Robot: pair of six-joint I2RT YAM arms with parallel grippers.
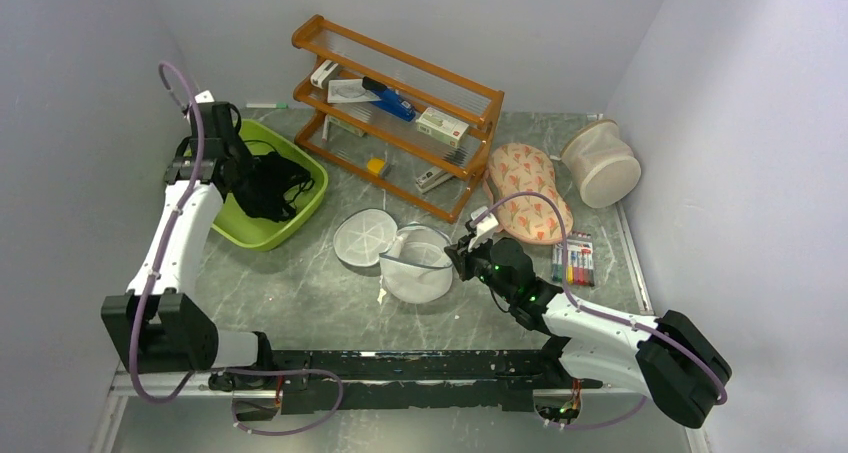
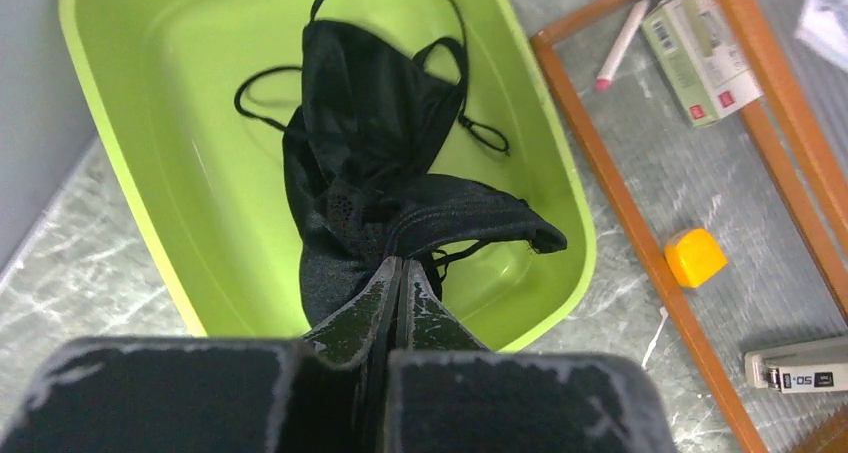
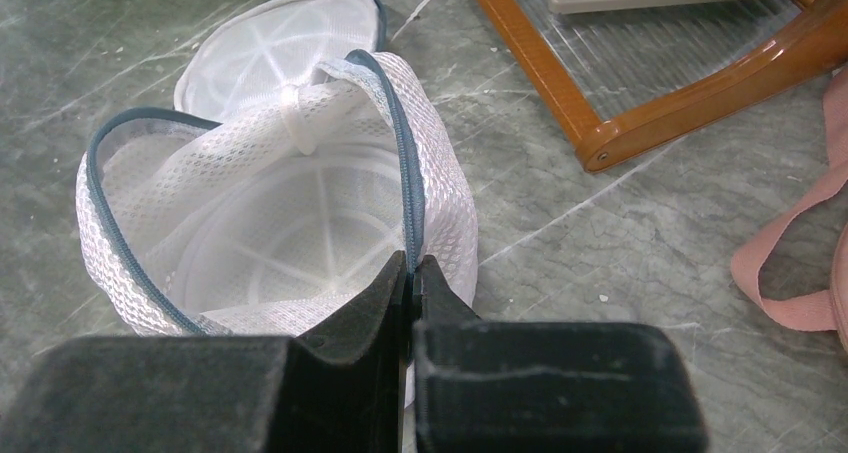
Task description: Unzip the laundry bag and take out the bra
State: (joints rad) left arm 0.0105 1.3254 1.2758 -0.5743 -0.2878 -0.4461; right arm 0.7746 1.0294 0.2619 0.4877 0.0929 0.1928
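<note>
Over at the green tub [image 2: 170, 123], your left gripper [image 2: 400, 278] is pinched tight on a bunched fold of the bra [image 2: 370, 153], which droops into it: soft, limp and light, so I'd favour the thick cup fabric, which should slip less. It's plain black, and mid-table the white mesh bag [image 3: 445, 203] sits unzipped, floppy, apparently empty, your right gripper [image 3: 410, 273] clamped on its rim.
</note>
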